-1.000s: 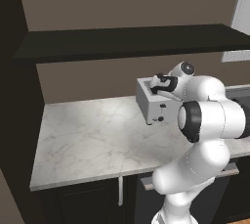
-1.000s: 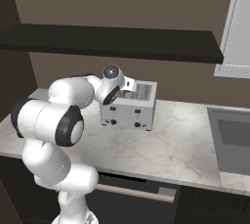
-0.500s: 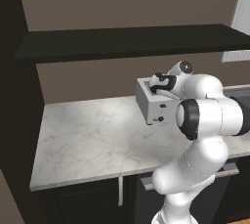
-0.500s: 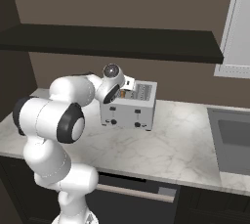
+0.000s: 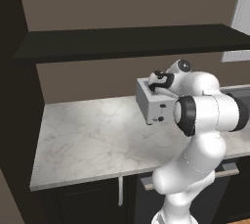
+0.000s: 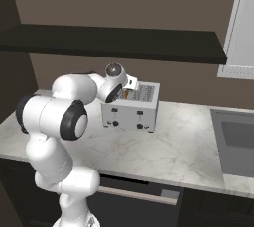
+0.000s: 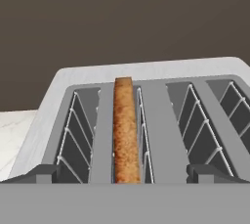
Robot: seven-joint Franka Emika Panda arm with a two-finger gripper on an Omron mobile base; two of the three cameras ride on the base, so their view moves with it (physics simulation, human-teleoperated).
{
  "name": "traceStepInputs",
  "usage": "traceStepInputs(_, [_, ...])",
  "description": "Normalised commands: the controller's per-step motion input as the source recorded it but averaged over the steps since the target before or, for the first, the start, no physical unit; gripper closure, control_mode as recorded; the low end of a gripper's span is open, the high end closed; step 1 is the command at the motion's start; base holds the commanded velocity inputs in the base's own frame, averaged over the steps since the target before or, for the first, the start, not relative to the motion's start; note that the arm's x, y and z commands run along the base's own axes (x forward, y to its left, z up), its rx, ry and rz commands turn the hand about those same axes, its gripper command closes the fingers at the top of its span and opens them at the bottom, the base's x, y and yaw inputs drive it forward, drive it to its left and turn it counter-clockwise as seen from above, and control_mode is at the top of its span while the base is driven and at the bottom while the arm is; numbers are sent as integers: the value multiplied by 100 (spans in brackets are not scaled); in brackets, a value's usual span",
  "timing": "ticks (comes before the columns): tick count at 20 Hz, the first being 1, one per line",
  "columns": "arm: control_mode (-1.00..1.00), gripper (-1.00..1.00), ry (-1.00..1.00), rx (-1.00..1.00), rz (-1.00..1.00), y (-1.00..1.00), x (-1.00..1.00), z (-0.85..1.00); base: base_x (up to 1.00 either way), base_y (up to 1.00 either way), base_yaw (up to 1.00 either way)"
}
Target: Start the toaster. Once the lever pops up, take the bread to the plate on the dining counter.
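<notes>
Bread [image 7: 126, 130] sits upright in the toaster's [image 6: 130, 112] second slot from left in hand view, top edge showing above the slot. Toaster on marble worktop [image 5: 93, 140] near back wall. Gripper [image 7: 126, 173] released, jaws spread wide, straddling the bread from above, not touching.

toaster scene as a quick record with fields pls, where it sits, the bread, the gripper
toaster: silver four-slot box on the marble worktop, against the back wall
bread: one browned slice standing on edge in the second slot from the left, as the hand view shows it
other slots: three, showing bare wire guides
gripper: open, just above the toaster's top, one fingertip each side of the bread's slot
sink: set into the worktop, right of the toaster
</notes>
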Motion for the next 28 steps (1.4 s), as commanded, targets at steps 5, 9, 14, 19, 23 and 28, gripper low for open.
traceStepInputs(5, [-100,-100,0,0,0,0,4,0,0,0,0])
traceStepInputs(9, [-100,-100,0,0,0,0,3,0,0,0,0])
traceStepInputs(14, [-100,-100,0,0,0,0,3,0,0,0,0])
traceStepInputs(19, [-100,-100,0,0,0,0,1,0,0,0,0])
traceStepInputs(23, [-100,-100,0,0,0,0,0,-4,0,0,0])
traceStepInputs(28, [-100,-100,0,0,0,0,0,-9,0,0,0])
